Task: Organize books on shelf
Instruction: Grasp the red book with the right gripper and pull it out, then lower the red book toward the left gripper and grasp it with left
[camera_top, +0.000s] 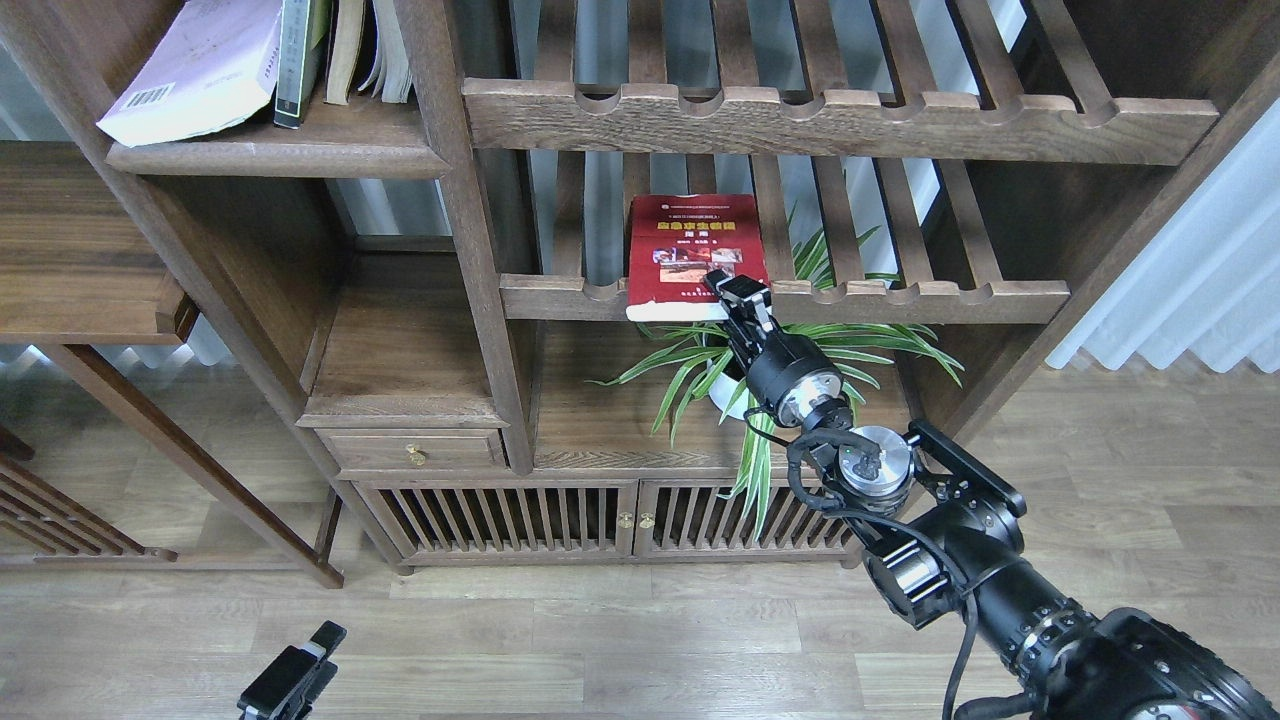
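Observation:
The red book (692, 250) with small photos lies flat on a slatted rack (900, 296), its white page edge hanging over the front rail. My right gripper (737, 290) is at the book's front right corner, with its fingers over the cover edge. The fingers are dark and I cannot tell them apart. The white-lavender book (190, 70) and the black-grey book (295, 60) lean on the solid dark-brown shelf (280, 158) at the top left. My left gripper (292, 680) is low at the bottom left, over the floor, far from the books.
Cream-paged worn books (375, 50) stand to the right of the black-grey book. A potted spider plant (800, 360) sits right under the rack, behind my right wrist. Another slatted rack (840, 120) runs above. A thick upright post (460, 200) separates the shelf from the racks.

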